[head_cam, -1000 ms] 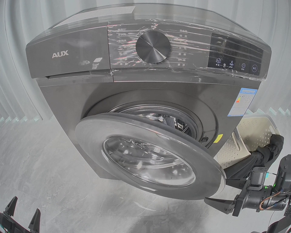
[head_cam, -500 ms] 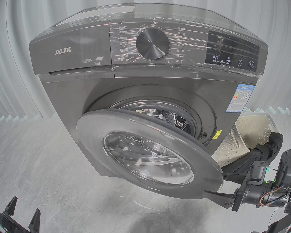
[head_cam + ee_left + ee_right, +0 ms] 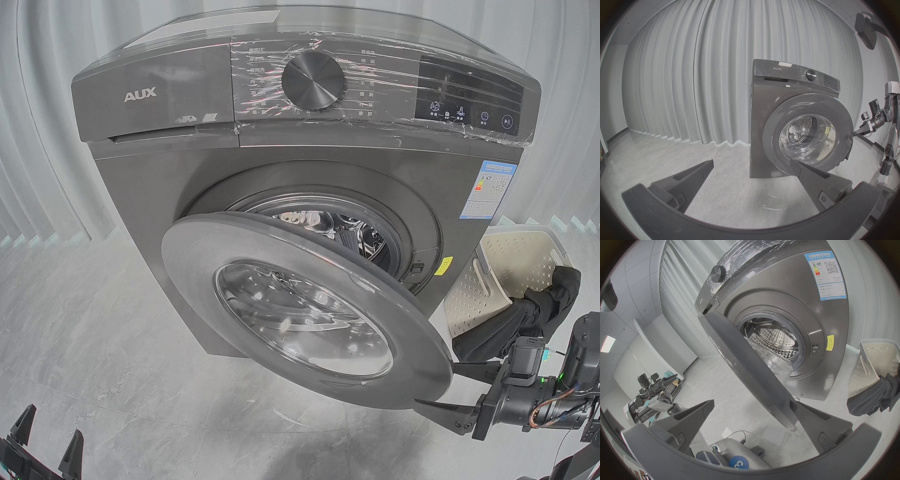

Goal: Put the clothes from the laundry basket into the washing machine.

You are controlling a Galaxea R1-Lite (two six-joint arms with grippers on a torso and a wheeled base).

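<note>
The grey washing machine (image 3: 300, 156) stands ahead with its round door (image 3: 300, 312) swung partly open, the steel drum (image 3: 337, 228) showing behind it. My right gripper (image 3: 435, 385) is open at the door's free edge, and the rim (image 3: 775, 402) lies between its fingers. A cream perforated laundry basket (image 3: 519, 262) sits on the floor right of the machine, dark clothes (image 3: 531, 315) draped over its rim. My left gripper (image 3: 51, 422) is open and holds nothing, low at the left, far from the machine (image 3: 793, 93).
Pale pleated curtains (image 3: 37, 156) hang behind and beside the machine. Open grey floor (image 3: 94, 325) lies to its left and in front. Other equipment (image 3: 650, 393) stands far off across the room.
The head view has shifted. The door has swung a little wider, showing more of the drum. My right gripper has moved slightly left with the door's rim. The left gripper has moved along with the head view.
</note>
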